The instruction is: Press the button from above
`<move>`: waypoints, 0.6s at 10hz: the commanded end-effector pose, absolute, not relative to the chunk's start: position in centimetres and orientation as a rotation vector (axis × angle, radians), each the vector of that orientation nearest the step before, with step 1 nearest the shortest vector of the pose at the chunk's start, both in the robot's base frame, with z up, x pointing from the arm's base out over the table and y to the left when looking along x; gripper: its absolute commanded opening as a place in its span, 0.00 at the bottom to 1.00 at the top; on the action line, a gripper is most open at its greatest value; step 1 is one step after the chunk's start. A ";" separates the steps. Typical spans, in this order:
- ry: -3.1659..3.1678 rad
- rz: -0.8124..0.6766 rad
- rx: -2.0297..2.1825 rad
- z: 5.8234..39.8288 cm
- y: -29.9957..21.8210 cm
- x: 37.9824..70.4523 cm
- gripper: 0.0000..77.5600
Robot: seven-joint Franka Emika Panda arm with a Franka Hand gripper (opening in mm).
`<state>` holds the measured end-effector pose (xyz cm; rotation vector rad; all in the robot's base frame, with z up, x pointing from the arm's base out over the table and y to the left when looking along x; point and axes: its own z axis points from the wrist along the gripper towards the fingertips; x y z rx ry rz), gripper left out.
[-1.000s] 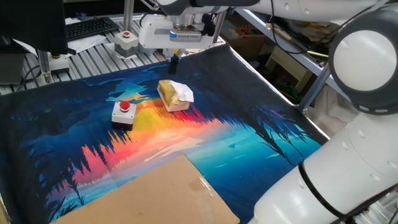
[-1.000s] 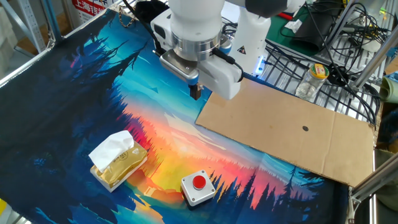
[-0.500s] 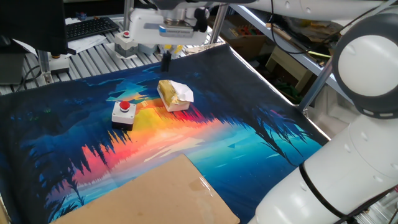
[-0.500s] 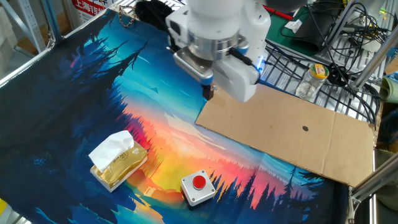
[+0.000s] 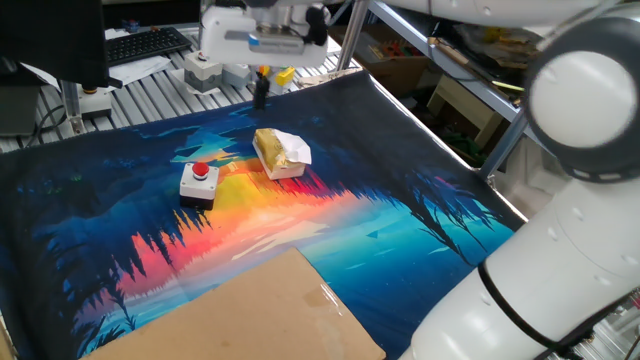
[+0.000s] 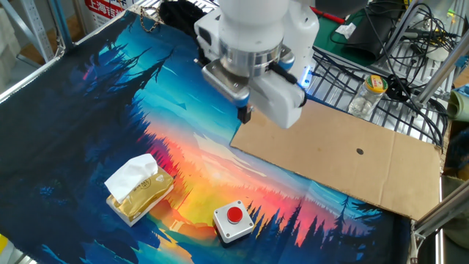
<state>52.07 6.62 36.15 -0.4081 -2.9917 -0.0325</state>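
The button (image 5: 199, 182) has a small red cap on a low silver-grey square base and sits on the colourful mat, left of centre. It also shows in the other fixed view (image 6: 234, 220) near the front edge. My gripper (image 5: 261, 93) hangs high above the mat's far edge, behind and to the right of the button and well clear of it. In the other fixed view the gripper (image 6: 245, 115) is far above and beyond the button. Both views show its fingers as one narrow dark tip with no gap, holding nothing.
A yellow block with white paper (image 5: 281, 152) lies right of the button; it also shows in the other fixed view (image 6: 139, 188). A cardboard sheet (image 5: 240, 310) covers the mat's near part. A pale grey box with a red knob (image 5: 204, 70) stands behind the mat.
The gripper has moved left along the mat's far edge in one fixed view and slightly up. The button and the yellow block have not moved.
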 end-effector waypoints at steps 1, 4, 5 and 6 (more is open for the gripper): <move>-3.000 -0.044 -0.411 36.9 7.1 53.4 0.00; -3.007 -0.054 -0.395 35.7 7.5 53.9 0.00; -3.005 -0.055 -0.398 35.6 7.6 54.3 0.00; -3.002 -0.054 -0.406 35.5 7.8 54.8 0.00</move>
